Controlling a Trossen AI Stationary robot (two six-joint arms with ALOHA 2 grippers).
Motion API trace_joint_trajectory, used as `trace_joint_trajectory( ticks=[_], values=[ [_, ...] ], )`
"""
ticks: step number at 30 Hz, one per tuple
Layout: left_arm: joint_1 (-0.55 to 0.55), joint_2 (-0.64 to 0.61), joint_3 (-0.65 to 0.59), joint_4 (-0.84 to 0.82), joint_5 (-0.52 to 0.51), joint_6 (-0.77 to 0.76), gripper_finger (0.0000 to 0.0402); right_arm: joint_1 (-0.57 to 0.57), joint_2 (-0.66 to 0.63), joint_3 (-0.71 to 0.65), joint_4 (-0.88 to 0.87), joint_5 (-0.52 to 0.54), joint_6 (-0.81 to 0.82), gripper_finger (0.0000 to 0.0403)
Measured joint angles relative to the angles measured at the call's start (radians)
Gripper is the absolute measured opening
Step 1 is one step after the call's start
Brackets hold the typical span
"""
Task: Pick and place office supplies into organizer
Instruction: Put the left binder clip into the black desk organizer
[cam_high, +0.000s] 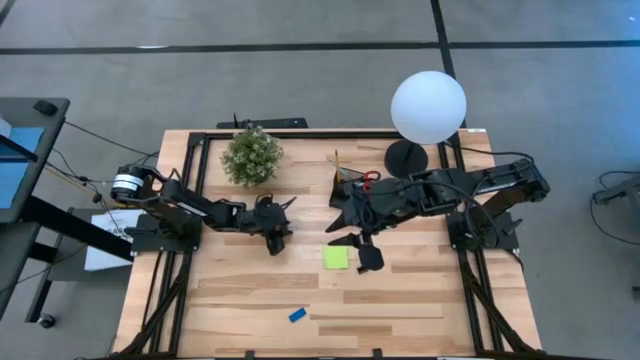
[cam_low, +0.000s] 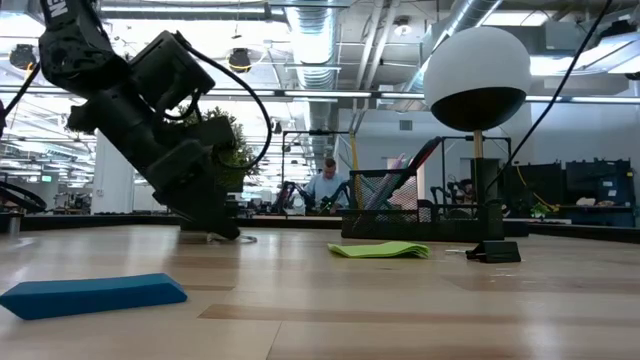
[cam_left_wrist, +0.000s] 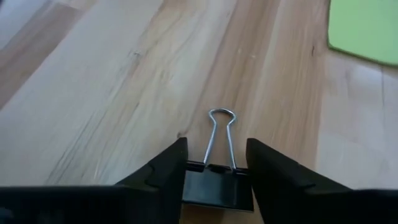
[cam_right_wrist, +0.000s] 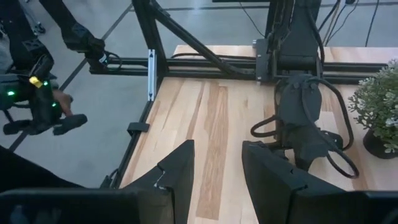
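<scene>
Nearest the low camera, a blue eraser (cam_low: 95, 296) lies flat on the table (cam_high: 420, 310), well apart from both arms. Farther back, the left gripper (cam_left_wrist: 216, 169) is down at the tabletop, its jaws spread to either side of a black clip (cam_left_wrist: 217, 186); whether the fingers (cam_left_wrist: 163, 173) actually press it cannot be made out, though the clip's lower edge is in sight in the wrist view. From above, the clip is hidden under the gripper (cam_high: 274, 238).

Beyond it lies the green pad (cam_high: 336, 258), flat on the wood, only its corner (cam_left_wrist: 365, 28) showing in the left wrist view. The right gripper (cam_high: 358, 247) hangs high over the table, jaws apart and empty.

Behind that stands the organizer (cam_low: 392, 205), partly covered from above by the right arm; red scissors (cam_high: 370, 178) and a pencil (cam_high: 337, 160) stick out of it, the rest of its contents too hidden to tell. The lamp (cam_low: 478, 78) and plant (cam_high: 251, 155) stand at the far edge.
</scene>
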Motion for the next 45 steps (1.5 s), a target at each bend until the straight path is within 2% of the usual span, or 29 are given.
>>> trace_joint_trajectory(
  ticks=[2, 9, 15, 18, 22, 24, 28, 32, 34, 39, 41, 45],
  values=[
    [0.000, 0.002, 0.017, 0.007, -0.014, -0.013, 0.0126, -0.001, 0.000, 0.000, 0.010, 0.001, 0.018, 0.0127],
    [0.010, 0.009, 0.186, 0.001, -0.127, -0.004, 0.0126, 0.003, 0.000, 0.000, 0.071, 0.001, 0.068, 0.0127],
    [0.047, 0.006, 0.414, 0.014, -0.231, 0.180, 0.0130, 0.014, 0.000, 0.000, 0.096, 0.001, 0.068, 0.0127],
    [0.066, 0.005, 0.490, 0.015, -0.277, 0.269, 0.0131, 0.027, 0.000, 0.000, 0.098, 0.001, 0.071, 0.0127],
    [0.089, 0.032, 0.524, 0.030, -0.259, 0.315, 0.0131, 0.056, 0.000, 0.000, 0.098, 0.001, 0.079, 0.0127],
    [0.093, 0.071, 0.526, 0.067, -0.209, 0.313, 0.0131, 0.070, 0.000, 0.000, 0.098, 0.001, 0.078, 0.0127],
    [0.092, 0.188, 0.525, 0.206, -0.104, 0.323, 0.0131, 0.086, 0.000, 0.000, 0.099, 0.001, 0.078, 0.0127],
    [0.092, 0.289, 0.538, 0.287, -0.095, 0.322, 0.0131, 0.084, 0.000, 0.000, 0.099, 0.006, 0.078, 0.0127],
    [0.098, 0.324, 0.568, 0.282, -0.096, 0.342, 0.0132, 0.083, 0.000, 0.000, 0.098, 0.009, 0.078, 0.0127],
    [0.122, 0.396, 0.641, 0.282, -0.096, 0.568, 0.0132, 0.084, 0.000, 0.000, 0.097, 0.008, 0.078, 0.0127],
    [0.134, 0.424, 0.670, 0.264, -0.074, 0.611, 0.0132, 0.084, 0.000, 0.000, 0.097, 0.009, 0.078, 0.0127],
    [0.149, 0.454, 0.728, 0.086, -0.046, 0.604, 0.0142, 0.085, 0.000, 0.000, 0.090, 0.008, 0.084, 0.0127]
  ],
)
